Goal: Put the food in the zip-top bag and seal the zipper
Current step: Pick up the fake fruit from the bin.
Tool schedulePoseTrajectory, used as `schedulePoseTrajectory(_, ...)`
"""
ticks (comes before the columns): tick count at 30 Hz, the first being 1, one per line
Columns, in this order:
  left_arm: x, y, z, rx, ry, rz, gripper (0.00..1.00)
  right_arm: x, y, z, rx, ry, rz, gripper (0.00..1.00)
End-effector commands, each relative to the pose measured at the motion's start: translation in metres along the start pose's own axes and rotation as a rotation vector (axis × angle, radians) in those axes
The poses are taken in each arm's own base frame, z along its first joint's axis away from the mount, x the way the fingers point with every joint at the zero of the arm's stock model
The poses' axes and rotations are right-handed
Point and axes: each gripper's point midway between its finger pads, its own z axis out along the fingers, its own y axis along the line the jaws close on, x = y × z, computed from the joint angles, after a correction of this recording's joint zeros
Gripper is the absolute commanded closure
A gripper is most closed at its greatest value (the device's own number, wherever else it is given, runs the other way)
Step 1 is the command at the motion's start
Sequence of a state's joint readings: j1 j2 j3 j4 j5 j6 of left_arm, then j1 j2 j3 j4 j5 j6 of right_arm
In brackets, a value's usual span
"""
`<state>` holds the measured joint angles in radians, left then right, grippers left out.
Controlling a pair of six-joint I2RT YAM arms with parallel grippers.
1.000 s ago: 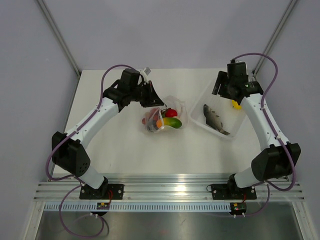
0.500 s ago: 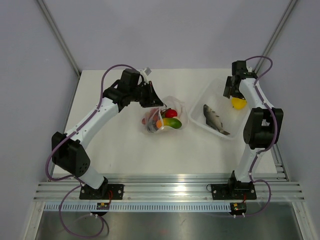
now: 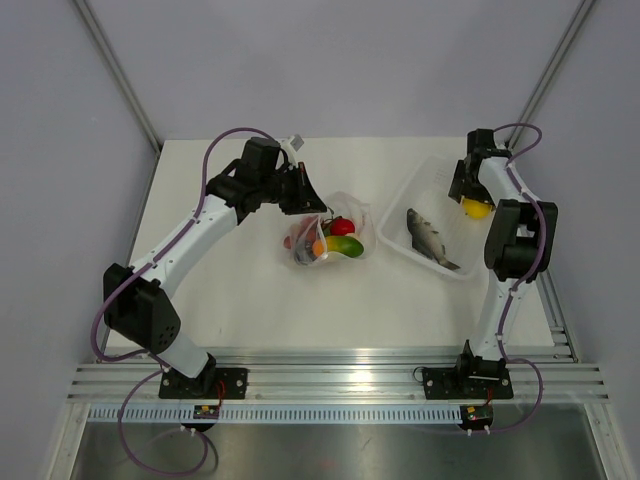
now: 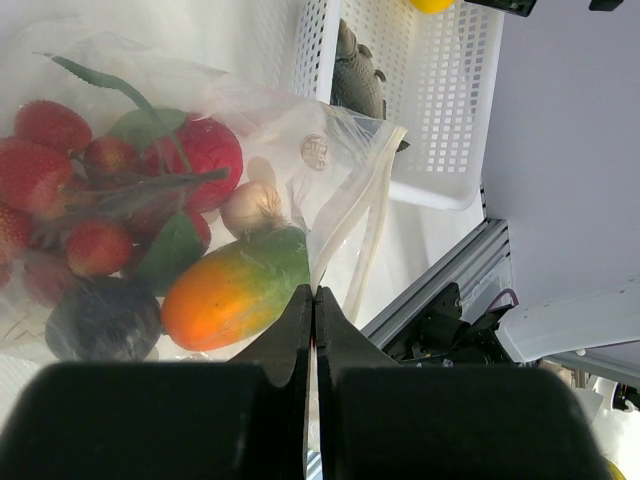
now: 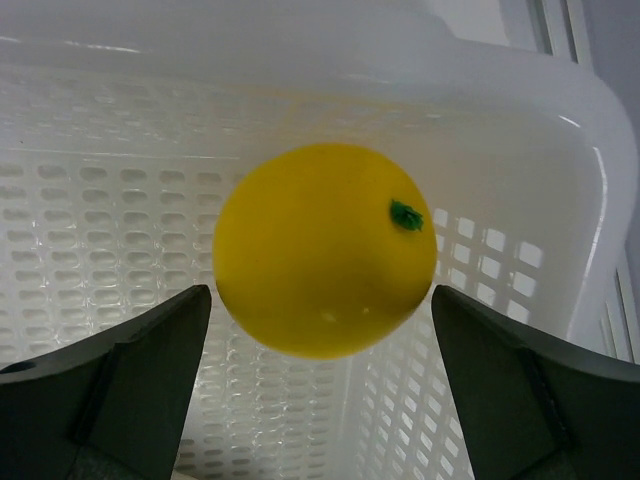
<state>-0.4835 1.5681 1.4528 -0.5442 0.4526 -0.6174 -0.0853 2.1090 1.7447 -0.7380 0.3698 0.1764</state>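
Note:
The zip-top bag (image 3: pixel 330 235) lies mid-table, holding red strawberries, a red ball, an orange-green mango (image 4: pixel 235 290) and a dark piece. My left gripper (image 3: pixel 305 200) is shut on the bag's mouth edge; in the left wrist view the closed fingertips (image 4: pixel 314 292) pinch the clear film beside the pale zipper strip (image 4: pixel 372 235). My right gripper (image 3: pixel 466 190) is open and hangs over the yellow lemon (image 3: pixel 477 208) in the white tub. In the right wrist view the lemon (image 5: pixel 325 250) sits between the spread fingers (image 5: pixel 160 340), untouched.
The white perforated tub (image 3: pixel 400 215) stands at the right and also holds a grey toy fish (image 3: pixel 425 235). The tub's wall (image 5: pixel 560 200) is close behind the lemon. The table's right edge and a slanted frame post are near the right arm.
My right arm has folded upright and its gripper has come down over the lemon in the tub. The left arm and the bag have not moved.

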Motion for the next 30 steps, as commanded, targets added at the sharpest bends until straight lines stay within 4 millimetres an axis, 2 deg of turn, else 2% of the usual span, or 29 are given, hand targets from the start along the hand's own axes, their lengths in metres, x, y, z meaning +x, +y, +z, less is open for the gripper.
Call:
schedulePoseTrajectory(1,-0.013,-0.018,-0.01,0.048,-0.044,0.057,1.0,-0.019,0.01,0.0,-0.046,-0.055,0.05,0.01)
schedulePoseTrajectory(9,-0.014,-0.023,-0.017,0.059,-0.057,0.074,1.0,-0.029,0.009,0.011,-0.025,-0.101,0.04,0.0)
schedulePoseTrajectory(13,-0.013,-0.023,-0.017,0.06,-0.051,0.076,1.0,-0.026,0.013,0.012,-0.038,-0.092,0.047,0.02)
schedulePoseTrajectory(16,-0.012,-0.021,-0.016,0.055,-0.048,0.074,1.0,-0.024,0.014,0.01,-0.054,-0.091,0.065,0.09)
schedulePoseTrajectory(17,-0.011,-0.021,-0.016,0.054,-0.045,0.075,1.0,-0.023,0.015,0.008,-0.063,-0.091,0.073,0.17)
schedulePoseTrajectory(21,-0.011,-0.021,-0.016,0.055,-0.044,0.073,1.0,-0.019,0.021,-0.011,-0.139,-0.091,0.12,0.36)
schedulePoseTrajectory(22,-0.01,-0.021,-0.017,0.059,-0.045,0.075,1.0,-0.025,0.021,-0.026,-0.165,-0.116,0.147,0.38)
schedulePoseTrajectory(24,-0.009,-0.023,-0.018,0.067,-0.043,0.073,1.0,-0.022,0.025,-0.038,-0.215,-0.118,0.168,0.41)
schedulePoseTrajectory(25,-0.009,-0.024,-0.018,0.07,-0.042,0.072,1.0,-0.029,0.023,-0.053,-0.233,-0.149,0.187,0.42)
schedulePoseTrajectory(27,-0.008,-0.024,-0.019,0.071,-0.038,0.071,1.0,-0.028,0.024,-0.068,-0.27,-0.156,0.204,0.44)
schedulePoseTrajectory(28,-0.008,-0.024,-0.018,0.072,-0.036,0.074,1.0,-0.032,0.019,-0.085,-0.285,-0.183,0.218,0.45)
schedulePoseTrajectory(30,-0.005,-0.026,-0.018,0.086,-0.022,0.074,1.0,-0.028,0.018,-0.1,-0.317,-0.191,0.226,0.45)
